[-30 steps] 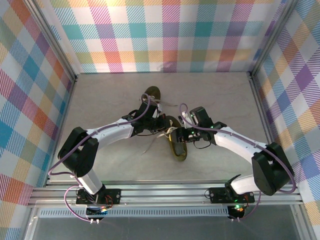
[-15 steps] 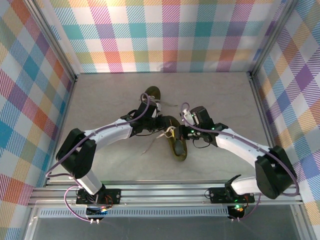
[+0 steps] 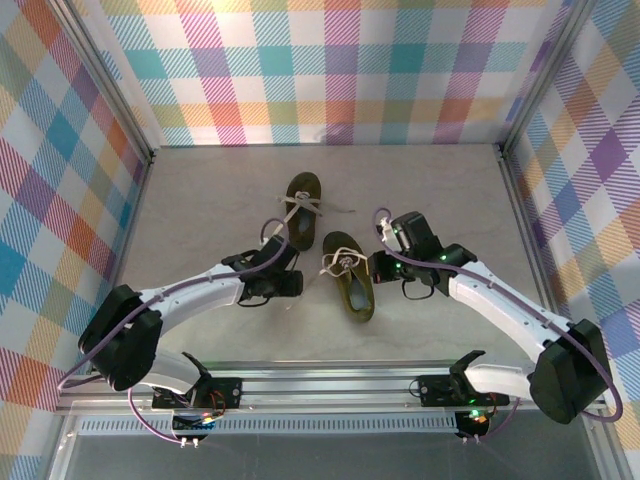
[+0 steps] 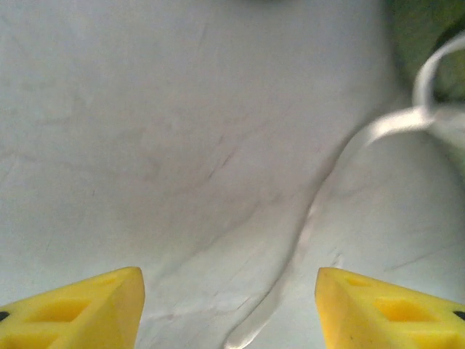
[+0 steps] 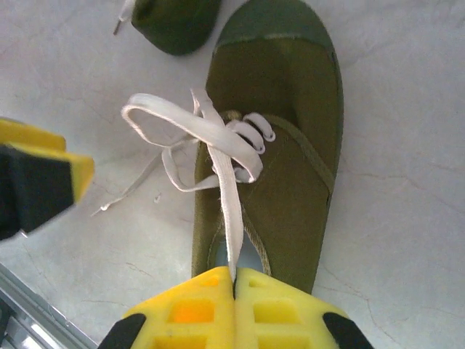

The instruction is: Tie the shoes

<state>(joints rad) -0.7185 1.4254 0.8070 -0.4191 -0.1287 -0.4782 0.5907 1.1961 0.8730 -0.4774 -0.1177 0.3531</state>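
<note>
Pulled back from the dark olive canvas shoes [image 3: 349, 283], left jaws stand parted and empty, a thin pale lace end [image 4: 309, 225] on the grey desk [image 4: 145, 131] between them. Right jaws clamp tight on the lace [image 5: 228, 218] of the shoe just ahead.

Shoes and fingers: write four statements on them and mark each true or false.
1. The right gripper has its fingers shut on a lace of the near shoe. True.
2. The left gripper grips a lace. False: its fingers stand open over a loose lace end lying on the table.
3. The far shoe is stacked on the near shoe. False: they lie apart.
4. The near shoe sits sole down. True.
</note>
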